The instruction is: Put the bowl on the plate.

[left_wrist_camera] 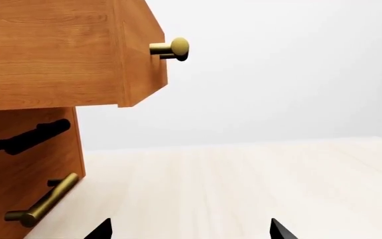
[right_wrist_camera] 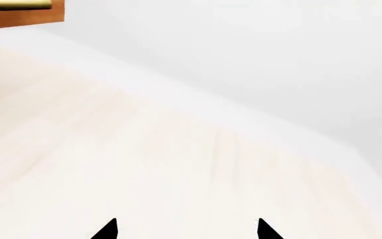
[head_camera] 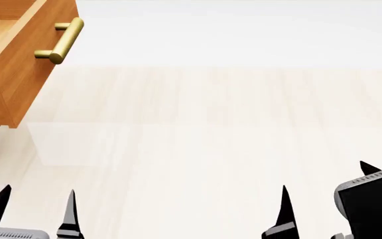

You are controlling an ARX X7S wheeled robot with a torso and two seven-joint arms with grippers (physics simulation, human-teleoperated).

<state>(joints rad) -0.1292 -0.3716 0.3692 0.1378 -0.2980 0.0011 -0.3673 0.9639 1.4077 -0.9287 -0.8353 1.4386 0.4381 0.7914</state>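
Observation:
The bowl and the plate are out of view in all three views. My left gripper [head_camera: 35, 209] shows at the bottom left of the head view, its two black fingertips apart with only pale floor between them; it is open. In the left wrist view the left gripper [left_wrist_camera: 189, 230] shows the same wide gap. My right gripper [head_camera: 324, 191] is at the bottom right of the head view, also open and holding nothing. The right gripper [right_wrist_camera: 185, 230] shows two tips far apart over bare floor.
A wooden cabinet stands at the left with a pulled-out drawer [head_camera: 18, 59] carrying a brass bar handle [head_camera: 61, 40]. The left wrist view shows a brass knob [left_wrist_camera: 172, 49], a lower brass handle [left_wrist_camera: 42, 201] and a black handle [left_wrist_camera: 28, 137]. Pale wood floor [head_camera: 211, 134] meets a white wall.

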